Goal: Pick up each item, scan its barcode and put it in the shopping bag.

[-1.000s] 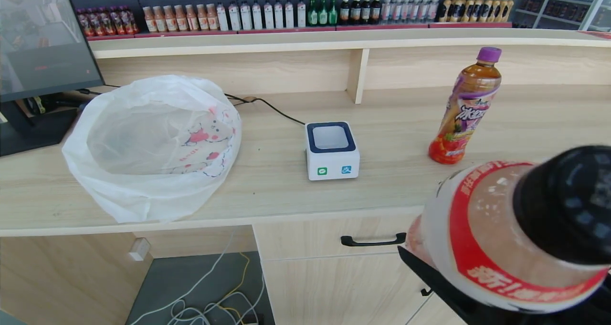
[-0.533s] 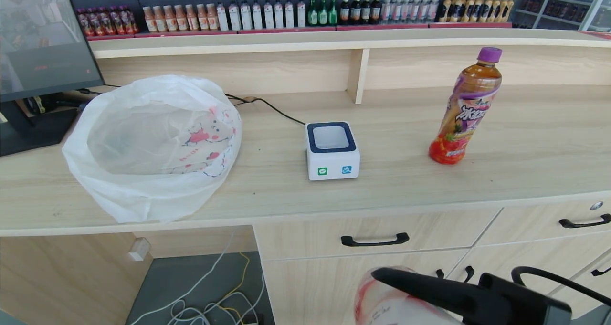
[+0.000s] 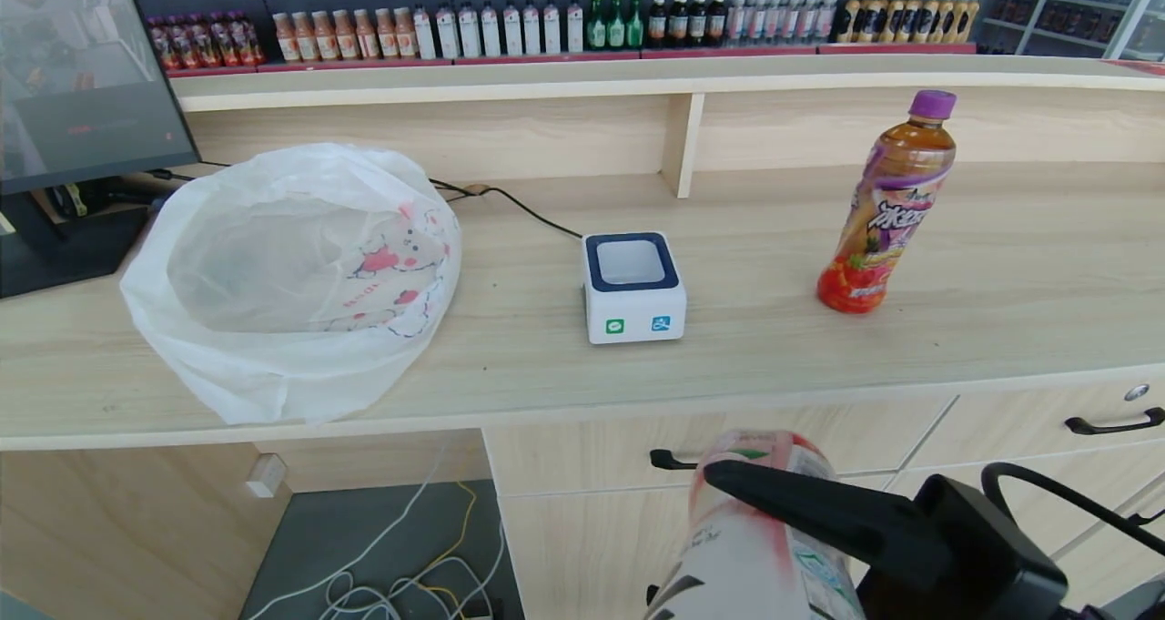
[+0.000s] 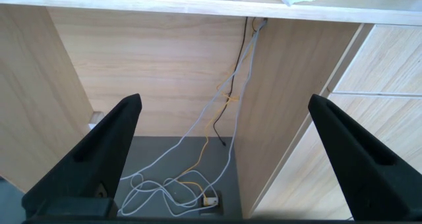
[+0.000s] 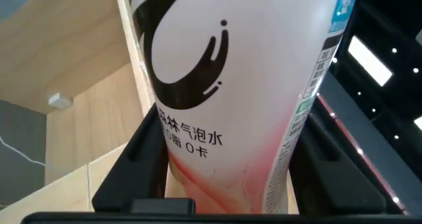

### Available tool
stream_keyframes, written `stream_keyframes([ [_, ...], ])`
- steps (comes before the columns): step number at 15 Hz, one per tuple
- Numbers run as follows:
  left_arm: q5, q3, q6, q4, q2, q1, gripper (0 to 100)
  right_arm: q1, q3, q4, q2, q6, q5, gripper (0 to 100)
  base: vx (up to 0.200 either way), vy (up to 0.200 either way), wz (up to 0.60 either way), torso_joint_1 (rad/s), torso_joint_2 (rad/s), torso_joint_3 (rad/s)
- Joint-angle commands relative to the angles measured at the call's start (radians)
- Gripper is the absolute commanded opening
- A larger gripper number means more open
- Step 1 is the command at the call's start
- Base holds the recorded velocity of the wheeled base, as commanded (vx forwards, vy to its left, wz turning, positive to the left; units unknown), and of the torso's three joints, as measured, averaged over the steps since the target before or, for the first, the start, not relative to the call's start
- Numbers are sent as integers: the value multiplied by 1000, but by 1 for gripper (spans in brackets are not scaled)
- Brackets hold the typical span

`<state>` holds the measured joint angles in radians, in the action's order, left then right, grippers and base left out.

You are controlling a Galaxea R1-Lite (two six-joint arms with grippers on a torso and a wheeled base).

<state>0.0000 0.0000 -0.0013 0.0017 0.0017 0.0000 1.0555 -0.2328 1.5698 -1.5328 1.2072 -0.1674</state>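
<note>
My right gripper [image 3: 774, 520] is low in front of the counter, below its front edge, shut on a white and pink drink bottle [image 3: 755, 547] that lies tilted in the jaws; the same bottle [image 5: 231, 99] sits between the black fingers in the right wrist view. A white scanner box [image 3: 633, 285] with a dark-rimmed window stands mid-counter. The open white shopping bag [image 3: 291, 274] rests on the counter's left side. A purple-capped tea bottle [image 3: 885, 206] stands upright at the right. My left gripper [image 4: 224, 158] hangs open under the counter, nothing between its fingers.
A monitor [image 3: 82, 74] stands at the far left behind the bag. A black cable [image 3: 510, 201] runs along the counter to the scanner. Drawers with black handles [image 3: 1101, 424] line the counter front. Loose wires [image 4: 198, 178] lie on the floor below.
The right gripper with the bottle dropped from close before the camera to below the counter edge, then rose slightly. The bottle has turned so its base end points up.
</note>
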Motion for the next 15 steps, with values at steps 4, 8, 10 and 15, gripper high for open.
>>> stream_keyframes([
  [4,0,0,0,0,0,0,100,-11,-16,1,54,196,2,0,0,0,0,0,0,0],
  [8,0,0,0,0,0,0,100,-11,-22,1,106,459,3,0,0,0,0,0,0,0],
  [10,0,0,0,0,0,0,100,1,6,1,122,523,14,0,0,0,0,0,0,0],
  [15,0,0,0,0,0,0,100,64,-161,1,-73,552,-76,0,0,0,0,0,0,0],
])
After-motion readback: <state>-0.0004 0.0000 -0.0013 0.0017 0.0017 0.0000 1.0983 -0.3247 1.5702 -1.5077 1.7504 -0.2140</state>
